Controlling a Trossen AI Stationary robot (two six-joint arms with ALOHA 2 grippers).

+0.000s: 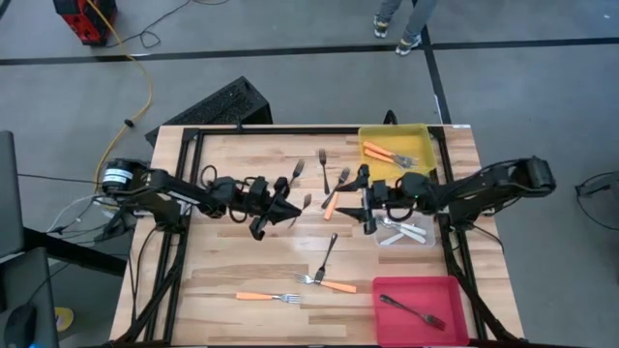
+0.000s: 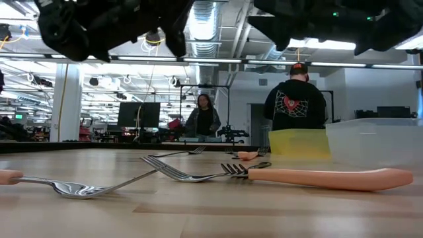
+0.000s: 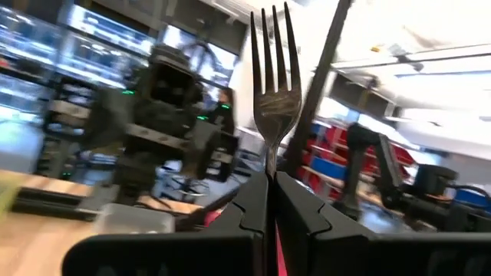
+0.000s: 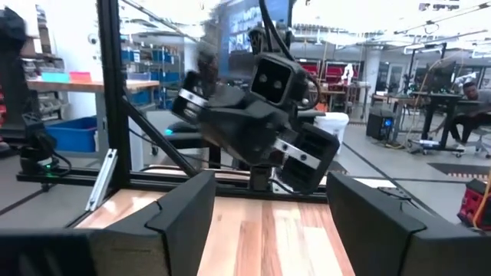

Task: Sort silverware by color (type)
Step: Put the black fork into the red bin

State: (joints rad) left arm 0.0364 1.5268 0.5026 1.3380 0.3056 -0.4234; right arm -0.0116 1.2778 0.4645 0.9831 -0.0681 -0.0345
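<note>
Holding 1 dark fork (image 3: 272, 84) tines-up in pinched fingers, the left gripper (image 1: 280, 206) hovers mid-table, likely mid-handover. At its 3 o'clock, the right gripper (image 1: 368, 205), fingers spread and empty, should close on it. Only the high view clearly shows the red bin (image 1: 455, 286) at 5 o'clock.

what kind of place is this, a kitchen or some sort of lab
Not a kitchen; it looks like a robotics lab or workshop hall. Exposed ceiling ducts run overhead, workbenches with monitors fill the room behind, and a person stands among them beyond the wooden table.
</note>
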